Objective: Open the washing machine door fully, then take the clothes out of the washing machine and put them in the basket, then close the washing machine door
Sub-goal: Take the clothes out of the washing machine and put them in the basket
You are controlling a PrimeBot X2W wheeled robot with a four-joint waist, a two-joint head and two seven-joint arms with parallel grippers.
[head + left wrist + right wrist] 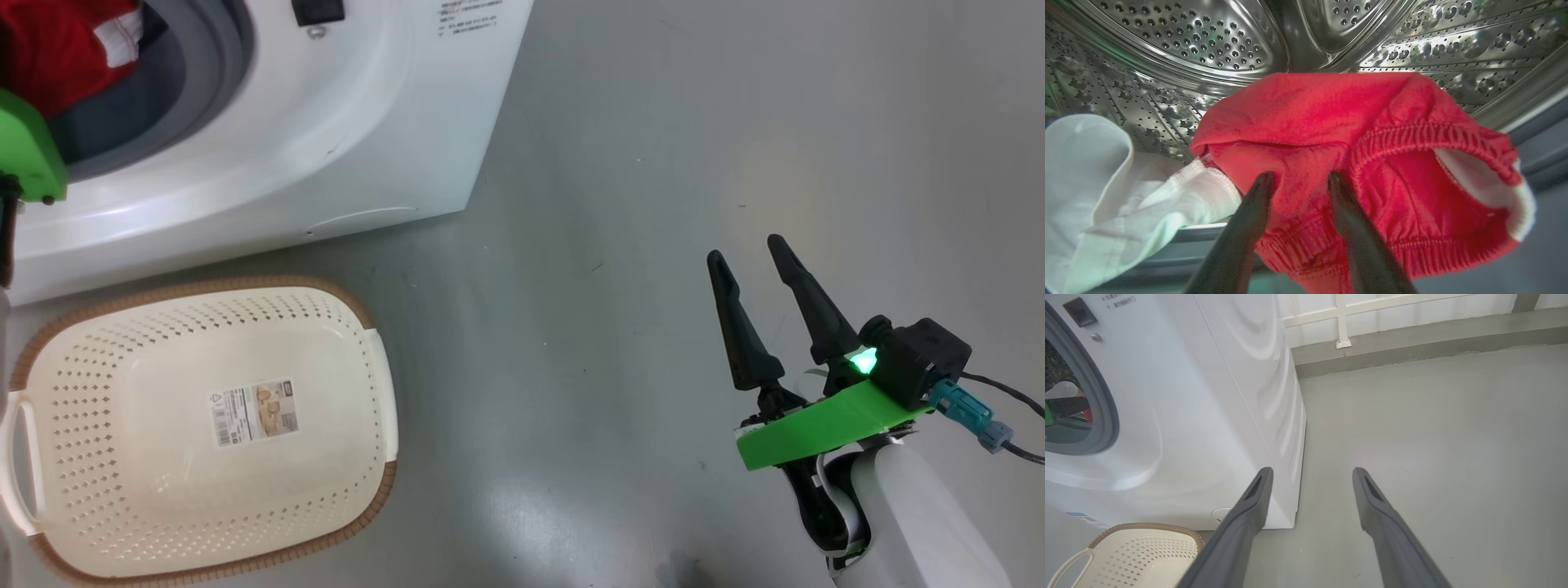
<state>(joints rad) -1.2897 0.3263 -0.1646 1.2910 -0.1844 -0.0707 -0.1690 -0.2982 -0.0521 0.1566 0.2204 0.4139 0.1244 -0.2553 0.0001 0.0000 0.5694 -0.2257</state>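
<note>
Left end effector is reaching into steel drum of washing machine, fingers partly apart, straddling bunched fold of red garment; firm pinch cannot be told; garment is lying straight ahead, touching fingertips, long axis running across fingers; white cloth is lying just beside it; basket is sitting on floor just before machine; right end effector is hovering spread, well apart from clothes.

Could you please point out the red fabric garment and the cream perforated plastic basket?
Red fabric garment (pixel 1331 114): left wrist view, its smooth upper fold.
Cream perforated plastic basket (pixel 204 284): head view, its brown woven rim.
</note>
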